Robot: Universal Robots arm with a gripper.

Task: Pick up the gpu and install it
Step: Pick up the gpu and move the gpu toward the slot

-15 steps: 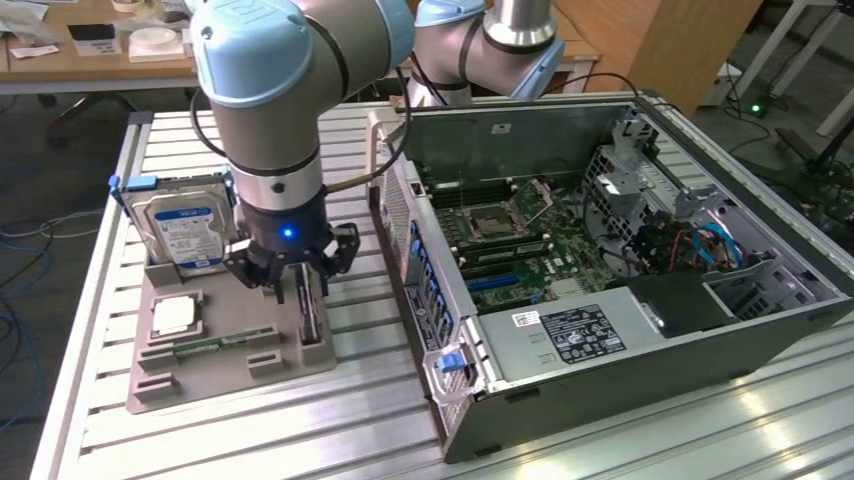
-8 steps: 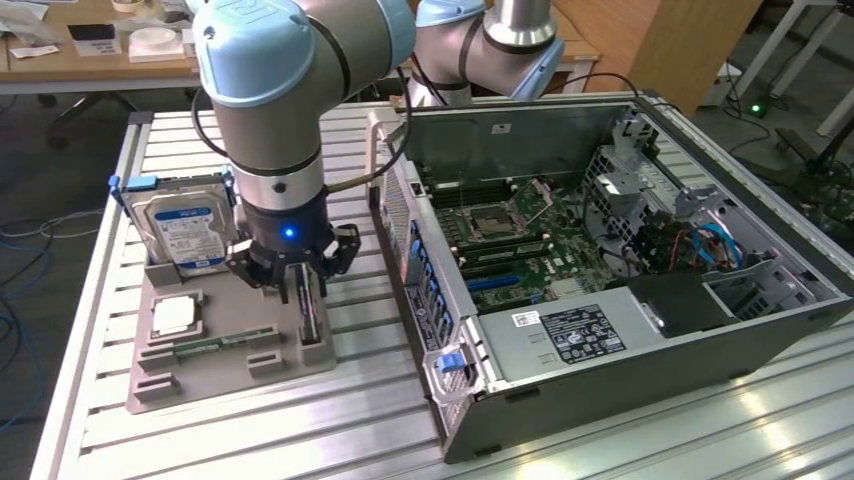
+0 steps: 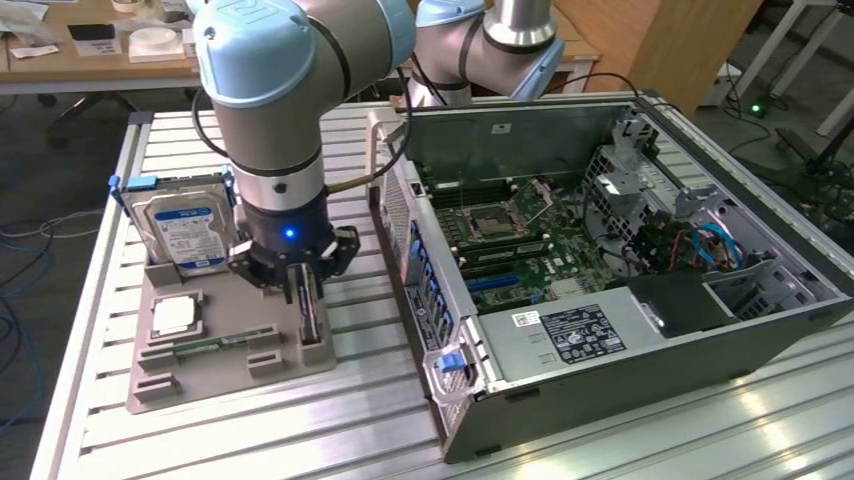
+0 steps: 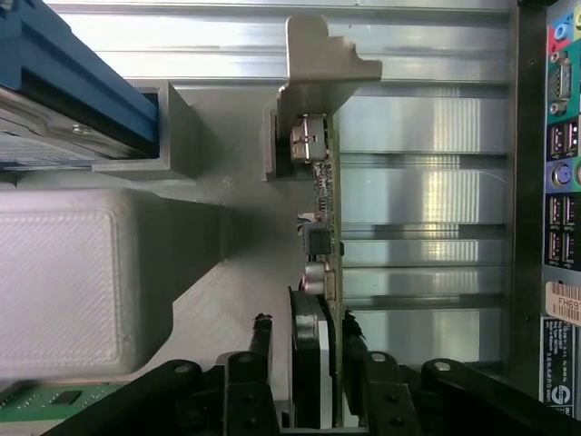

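I read the job as barely begun: the gpu (image 3: 311, 312) stands on edge in its slot at the end of the grey holder tray (image 3: 220, 375), not lifted, and the open computer case (image 3: 747, 335) beside it has no card seated on its motherboard (image 3: 534, 250).

The gripper (image 3: 304, 292) sits low over the card with a finger on each side. In the wrist view the jaws are narrow but not clamped: I see a sliver of gap between one finger (image 4: 261, 341) and the cooler.

The card is a thin slab, with a green board, a black cooler on one face and a silver bracket (image 4: 322, 64) at the far end.
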